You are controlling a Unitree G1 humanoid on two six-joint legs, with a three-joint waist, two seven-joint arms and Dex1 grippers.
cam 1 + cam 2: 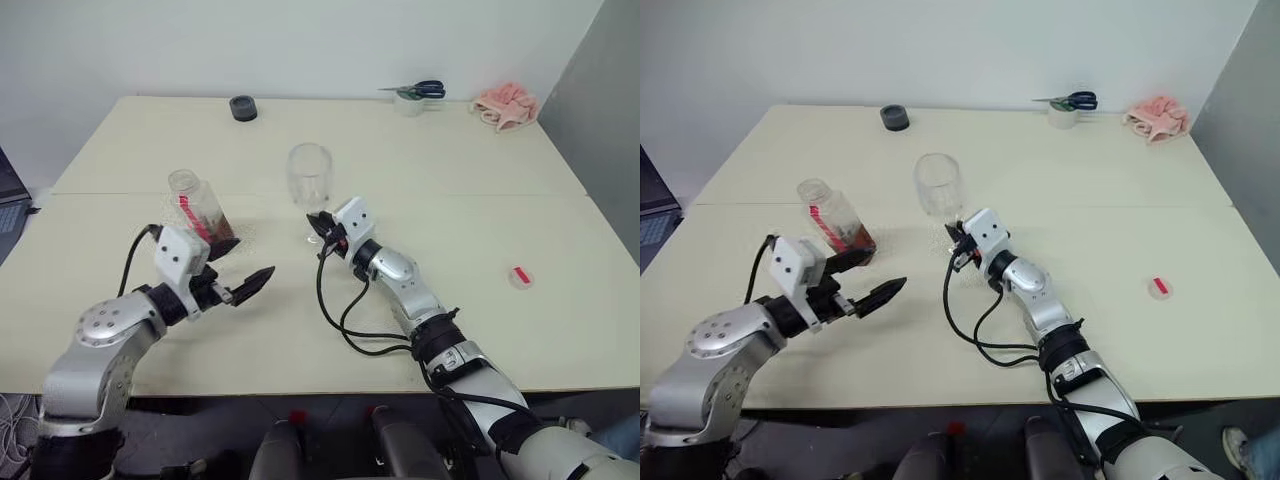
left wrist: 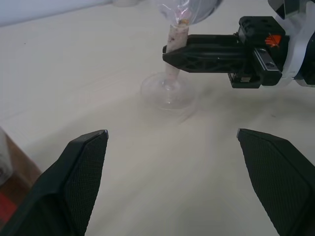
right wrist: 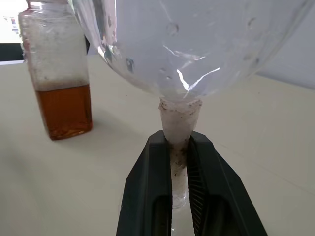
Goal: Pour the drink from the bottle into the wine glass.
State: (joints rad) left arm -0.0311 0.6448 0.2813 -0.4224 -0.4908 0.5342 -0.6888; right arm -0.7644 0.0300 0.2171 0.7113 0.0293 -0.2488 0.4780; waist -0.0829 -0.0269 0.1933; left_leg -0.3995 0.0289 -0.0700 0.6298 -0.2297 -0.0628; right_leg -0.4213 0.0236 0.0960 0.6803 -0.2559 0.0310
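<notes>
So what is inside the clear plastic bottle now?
The clear squarish plastic bottle holds reddish-brown translucent liquid in its lower part; above that it looks empty, its mouth uncapped. The red label strip covers part of one side.

Uncapped bottle [image 1: 200, 212] with amber drink [image 3: 65, 111] stands beside upright wine glass [image 1: 310, 176].

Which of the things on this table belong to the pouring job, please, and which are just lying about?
Part of the job:
- bottle, uncapped, holding the drink
- wine glass, its bowl empty, stem clamped by the right gripper
- left gripper, open near the bottle

Lying about:
- scissors
- pink cloth
- dark round object
- small red-marked disc
</notes>
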